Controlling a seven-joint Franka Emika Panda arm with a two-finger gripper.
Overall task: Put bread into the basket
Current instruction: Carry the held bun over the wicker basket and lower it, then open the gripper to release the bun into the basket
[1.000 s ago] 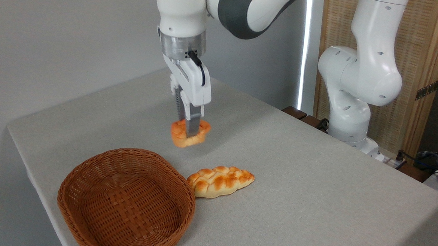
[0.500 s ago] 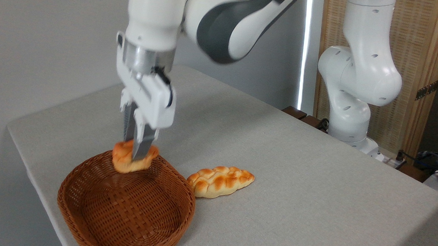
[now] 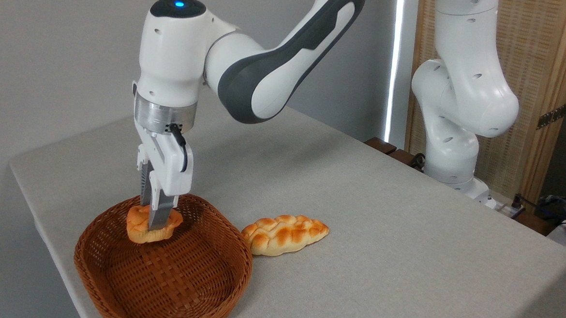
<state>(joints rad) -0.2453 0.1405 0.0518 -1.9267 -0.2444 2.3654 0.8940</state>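
The bread (image 3: 139, 228), a small round orange-brown bun, hangs inside the far part of the basket (image 3: 194, 290), an oval brown wicker bowl at the table's front left. My gripper (image 3: 152, 224) points down at a slant and is shut on the bun, one grey finger crossing its front. The bun sits below the rim's far edge; whether it touches the basket floor I cannot tell.
A paler braided loaf (image 3: 285, 234) with a pointed end lies on the grey tablecloth, touching the basket's right rim. The arm's white base (image 3: 453, 153) stands at the table's far right. The table's front left edge runs close beside the basket.
The gripper carried the bun from mid-air over the table leftward and toward the camera, then lowered it into the basket. The grip stayed shut throughout.
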